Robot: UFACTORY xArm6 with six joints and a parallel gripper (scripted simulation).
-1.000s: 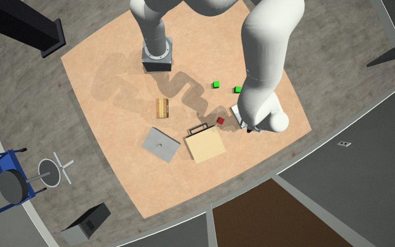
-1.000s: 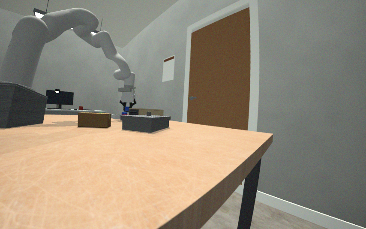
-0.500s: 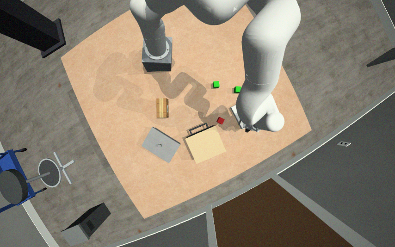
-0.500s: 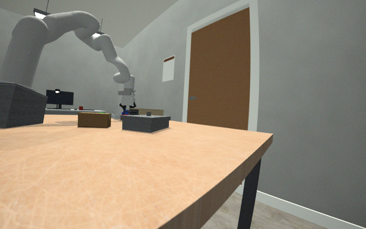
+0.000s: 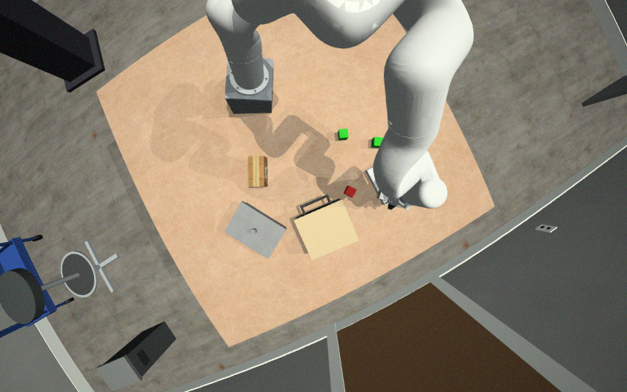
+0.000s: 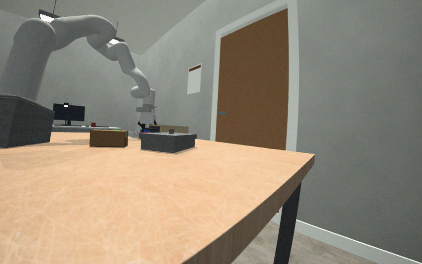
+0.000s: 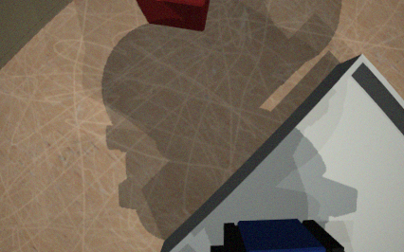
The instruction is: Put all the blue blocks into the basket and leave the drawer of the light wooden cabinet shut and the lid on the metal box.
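Observation:
My gripper (image 7: 271, 245) is shut on a blue block (image 7: 277, 232), low over the white-floored basket (image 5: 373, 180) (image 7: 381, 137). The arm hides most of the basket in the top view, where only a black finger shows. Blue (image 6: 144, 130) shows low by the fingers in the exterior view; I cannot tell whether it is one block or two. The light wooden cabinet (image 5: 325, 231) (image 6: 178, 129) (image 7: 11, 33) has its drawer handle (image 5: 315, 205) close to its front, and the drawer looks shut. The metal box (image 6: 163, 142) has its lid (image 5: 269, 233) (image 6: 186, 135) on, looking level.
A red block (image 5: 350, 191) (image 7: 178, 14) lies between basket and cabinet. Two green blocks (image 5: 343, 133) (image 5: 377, 142) lie on the robot base's side of the basket. A brown cardboard box (image 5: 258, 171) (image 6: 107, 138) stands farther left in the top view.

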